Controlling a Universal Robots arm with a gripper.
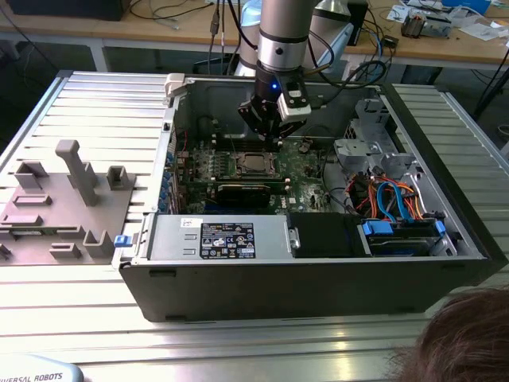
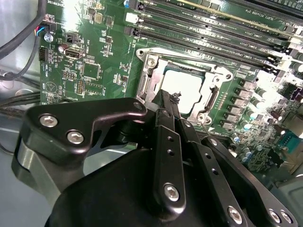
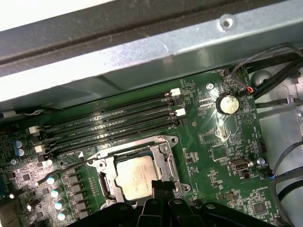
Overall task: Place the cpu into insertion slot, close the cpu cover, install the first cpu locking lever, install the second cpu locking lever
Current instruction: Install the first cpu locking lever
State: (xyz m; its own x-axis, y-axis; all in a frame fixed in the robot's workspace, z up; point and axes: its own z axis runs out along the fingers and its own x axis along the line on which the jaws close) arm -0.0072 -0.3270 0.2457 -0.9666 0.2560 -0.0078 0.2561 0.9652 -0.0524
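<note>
The gripper (image 2: 175, 98), pressed together, hangs at the edge of the cpu (image 2: 185, 86) seated in the insertion slot (image 2: 215, 101).

Upright arm (image 1: 282, 32), tool (image 1: 273, 135) closed, downward.

Case (image 1: 318, 280) open above; memory slots (image 3: 113, 124) border insertion slot (image 3: 108, 185).

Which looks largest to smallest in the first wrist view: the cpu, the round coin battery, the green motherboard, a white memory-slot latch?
1. green motherboard
2. cpu, even though it is partly covered
3. round coin battery
4. white memory-slot latch
</note>
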